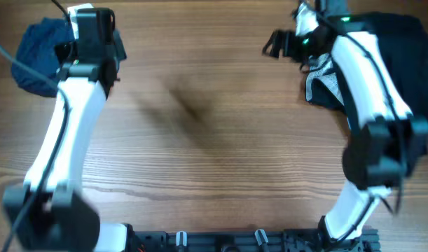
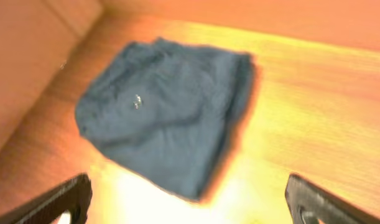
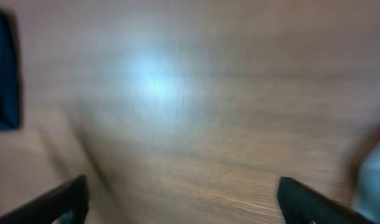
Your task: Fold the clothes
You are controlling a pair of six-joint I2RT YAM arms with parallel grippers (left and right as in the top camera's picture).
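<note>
Both my left tool [image 2: 188,200] and right tool [image 3: 180,199] are open, empty. Blue cloth [image 2: 165,112] looks folded; next, grab the pile [image 1: 404,43] right of it.

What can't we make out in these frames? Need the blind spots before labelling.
- Overhead: the left arm covers the right side of the blue garment.
- Overhead: the right arm crosses the dark clothes pile and the frame edge cuts it; item count unclear.
- Right wrist: heavy blur; the dark strip at the left edge and pale shape at the right edge are unidentifiable.
- Left wrist: the pale mark on the garment is too small to identify.
</note>
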